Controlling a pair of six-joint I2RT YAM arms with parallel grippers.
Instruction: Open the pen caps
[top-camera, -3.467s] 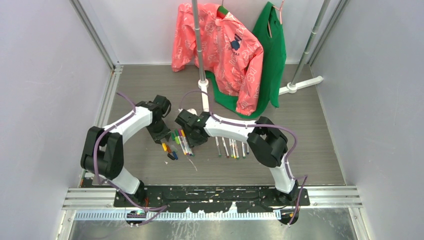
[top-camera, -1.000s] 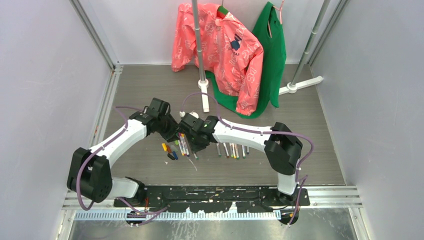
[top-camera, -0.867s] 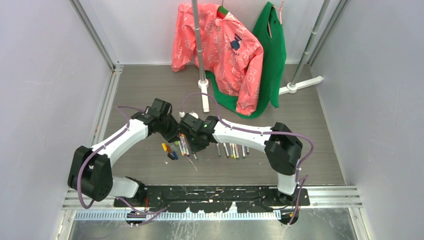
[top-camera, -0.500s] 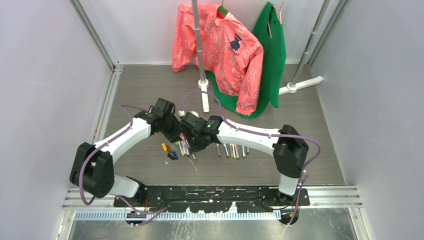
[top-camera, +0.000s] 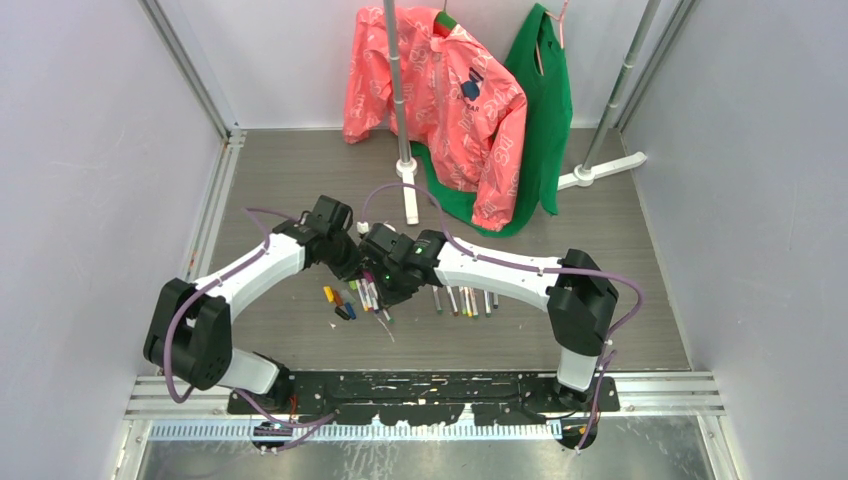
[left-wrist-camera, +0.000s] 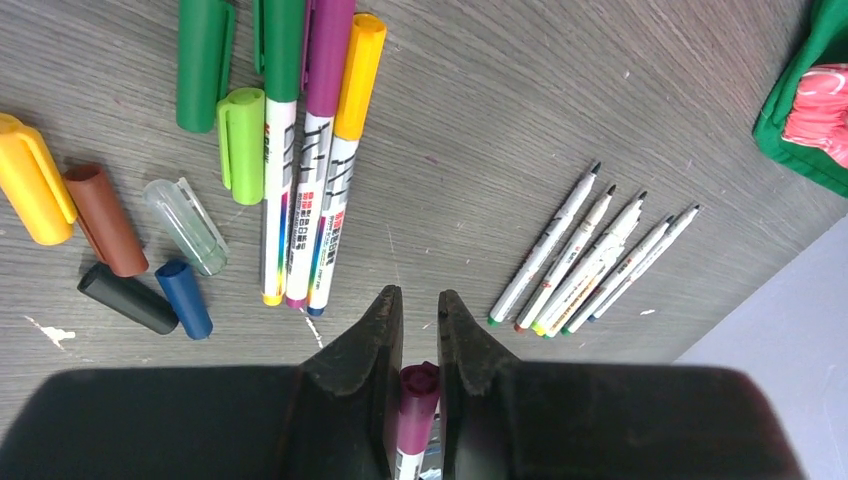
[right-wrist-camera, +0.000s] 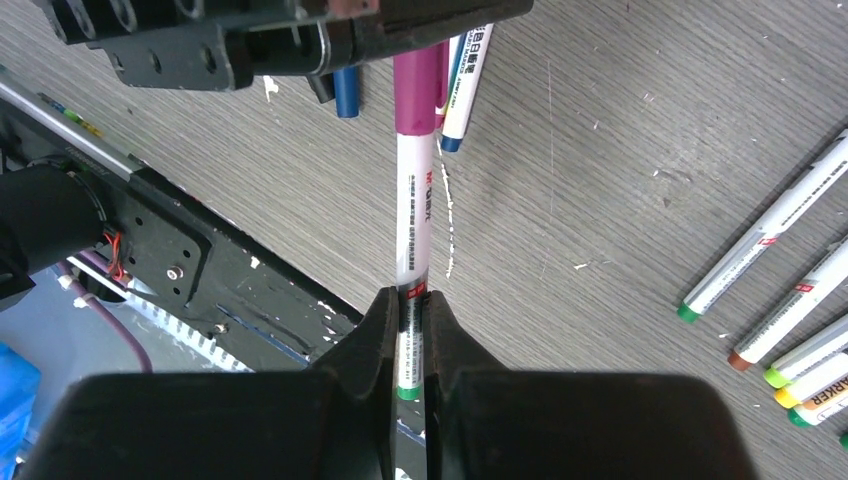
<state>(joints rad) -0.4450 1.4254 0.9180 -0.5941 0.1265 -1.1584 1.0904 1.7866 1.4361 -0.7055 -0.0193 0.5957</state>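
Pen (right-wrist-camera: 413, 200) held clear of the table (left-wrist-camera: 480, 120), gripped at both ends between the two arms. Left gripper (left-wrist-camera: 420, 325) clamped on its purple cap (left-wrist-camera: 417, 388), fingers nearly together with only the cap between them. Right gripper (right-wrist-camera: 408, 305) pinched tight on the white barrel, close to the green tail end. Cap seated on the barrel, no gap visible between them. Underneath on the table, three capped pens (left-wrist-camera: 305, 160) side by side, capped green, purple and yellow. Just beside those, loose caps (left-wrist-camera: 105, 220) in dark green, light green, yellow, brown, clear, black and blue. Well apart on the other side, a row of uncapped pens (left-wrist-camera: 590, 255).
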